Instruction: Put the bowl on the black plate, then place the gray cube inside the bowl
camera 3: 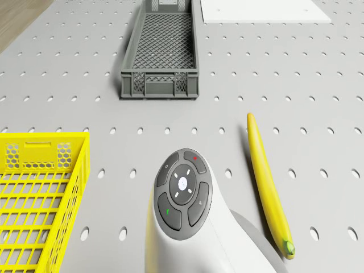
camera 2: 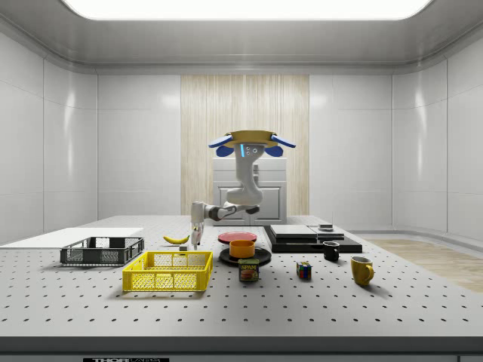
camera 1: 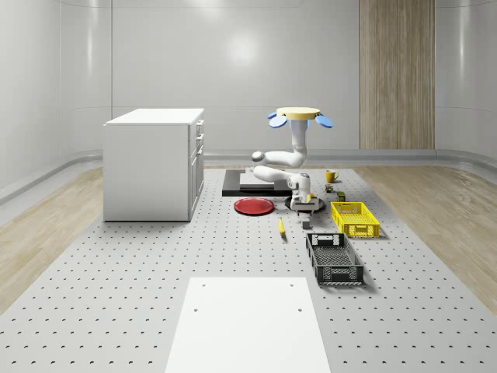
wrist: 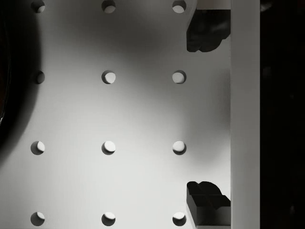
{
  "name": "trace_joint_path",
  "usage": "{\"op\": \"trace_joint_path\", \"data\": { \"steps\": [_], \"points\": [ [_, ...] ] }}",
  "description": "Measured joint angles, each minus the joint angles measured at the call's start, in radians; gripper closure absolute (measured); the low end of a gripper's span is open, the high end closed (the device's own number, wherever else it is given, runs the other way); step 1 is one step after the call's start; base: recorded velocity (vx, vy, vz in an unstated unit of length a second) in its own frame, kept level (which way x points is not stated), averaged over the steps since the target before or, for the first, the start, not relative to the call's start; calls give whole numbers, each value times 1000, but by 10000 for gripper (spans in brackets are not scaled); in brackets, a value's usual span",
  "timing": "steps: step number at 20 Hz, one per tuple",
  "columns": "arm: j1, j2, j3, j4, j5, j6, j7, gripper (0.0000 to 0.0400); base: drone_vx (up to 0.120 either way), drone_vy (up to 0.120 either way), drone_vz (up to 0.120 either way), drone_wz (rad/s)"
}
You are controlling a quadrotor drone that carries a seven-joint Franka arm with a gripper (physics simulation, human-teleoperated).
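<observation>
Drone (camera 2: 252, 140): hovering above the perforated surface (camera 1: 116, 264), over the black plate (camera 2: 263, 259) area. Arm bent down.

Tool (wrist: 208, 114): pointing down just above bare surface, fingers (wrist: 205, 33) spread wide, holding nothing.

Bowl (camera 2: 242, 248), orange: seated on the black plate, just behind the tool.

Gray cube (camera 1: 306, 224): on the surface near the tool.

Nearby: banana (camera 3: 267, 183) beside the tool; yellow crate (camera 3: 34, 193) opposite; gray crate (camera 3: 162, 51) beyond; red plate (camera 1: 254, 206).

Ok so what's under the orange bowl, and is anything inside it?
The bowl sits on the black plate, whose rim shows around its base. In the side view the bowl's wall hides its inside, so I cannot tell whether it holds anything.
</observation>
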Motion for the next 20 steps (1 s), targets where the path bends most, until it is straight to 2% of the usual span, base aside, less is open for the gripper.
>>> {"op": "trace_joint_path", "data": {
  "steps": [13,20],
  "points": [
    [1,3,-1,0,-1,-3,-1,0,120,-9,0,0],
    [-6,4,-40,16,-39,14,-3,0,11,0,0,0]
  ]
}}
